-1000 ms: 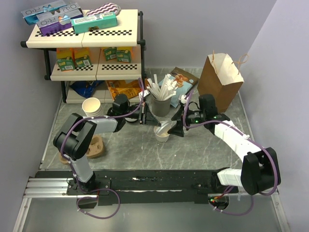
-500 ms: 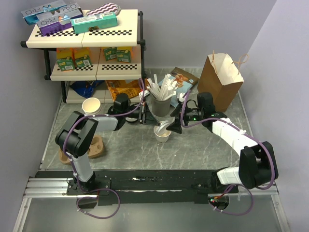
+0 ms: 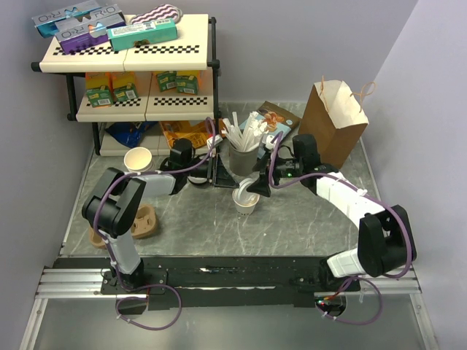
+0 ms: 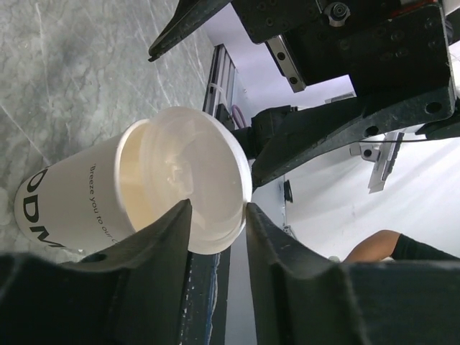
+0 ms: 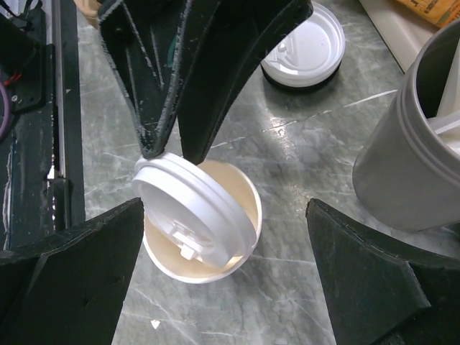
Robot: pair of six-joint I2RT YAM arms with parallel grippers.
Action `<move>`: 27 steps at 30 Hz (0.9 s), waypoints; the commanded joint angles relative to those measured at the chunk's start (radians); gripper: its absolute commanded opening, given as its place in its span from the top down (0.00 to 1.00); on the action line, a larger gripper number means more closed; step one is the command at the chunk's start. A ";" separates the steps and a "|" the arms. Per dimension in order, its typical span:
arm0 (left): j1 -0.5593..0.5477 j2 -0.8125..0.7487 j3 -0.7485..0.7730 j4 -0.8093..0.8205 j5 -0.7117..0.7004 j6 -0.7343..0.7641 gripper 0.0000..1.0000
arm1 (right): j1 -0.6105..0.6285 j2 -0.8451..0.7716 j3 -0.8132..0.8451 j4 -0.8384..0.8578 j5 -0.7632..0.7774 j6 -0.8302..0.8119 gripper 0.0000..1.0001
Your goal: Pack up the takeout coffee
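**Item.** The takeout coffee (image 3: 246, 198) stands upright on the bench (image 3: 306, 226), between the two claws. It is a small off-white paper cup with dark lettering on its wall. Its white sip lid (image 5: 190, 205) is not seated. It lies tilted across the mouth with one side raised, and the cream interior is exposed beside it.

**Left arm.** It reaches in from the left with the elbow bent and the forearm running toward the cup. The left claw (image 4: 215, 215) stands at a narrow gap. Its fingertips (image 5: 147, 129) are at the lid's raised edge, and the rim shows in the gap. Contact cannot be confirmed.

**Right arm.** It reaches in from the right, bent at the elbow. The right claw (image 5: 224, 212) is spread wide, one finger on either side of the cup. Both fingers are clear of the cup and the claw holds nothing.

**Clearance.**
- A loose lid (image 5: 302, 54) on a dark base lies near, beyond the right claw's fingers.
- The grey straw holder (image 5: 410, 144) stands just beside the right claw, on the far side of the cup.
- The brown paper bag (image 3: 332, 124) stands open-topped behind the right claw, near that arm's wrist.
- Bare bench lies on the near side of both claws, toward the arm bases.
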 commanded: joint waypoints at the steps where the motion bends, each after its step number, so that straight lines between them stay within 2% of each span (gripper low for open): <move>1: 0.001 -0.038 0.027 -0.005 -0.012 0.034 0.55 | 0.012 0.013 0.044 0.031 -0.003 -0.001 0.00; 10: 0.023 -0.035 0.052 -0.076 -0.038 0.076 0.48 | 0.018 0.026 0.054 0.032 0.035 0.015 0.01; 27: 0.046 -0.006 0.102 -0.148 -0.070 0.139 0.46 | 0.030 0.075 0.100 0.008 0.052 0.049 0.04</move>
